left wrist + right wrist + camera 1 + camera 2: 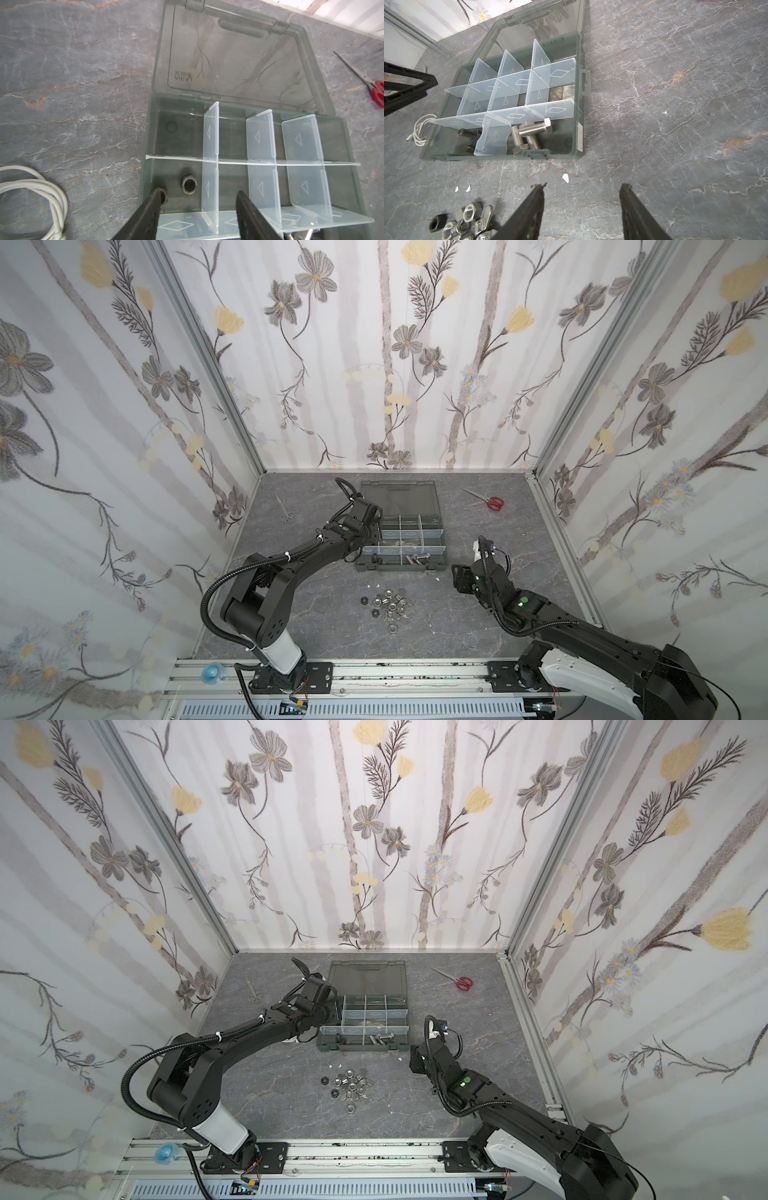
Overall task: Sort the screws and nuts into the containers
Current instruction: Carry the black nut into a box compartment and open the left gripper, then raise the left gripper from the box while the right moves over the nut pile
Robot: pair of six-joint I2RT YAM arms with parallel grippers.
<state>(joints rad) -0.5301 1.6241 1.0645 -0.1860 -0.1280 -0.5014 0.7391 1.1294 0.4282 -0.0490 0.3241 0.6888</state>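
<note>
Silver and black threaded screws (529, 133) lie in the dark grey organizer's containers (578, 116), two dark hex nuts (189, 184) too; the silver nut pile (388, 603) waits on the marbled counter (316, 614). Left hand (200, 191) and right hand (582, 186) gape empty.

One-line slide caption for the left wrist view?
Left gripper, jaws open and empty, over a compartment of the organizer case holding two dark nuts; lid open.
</note>
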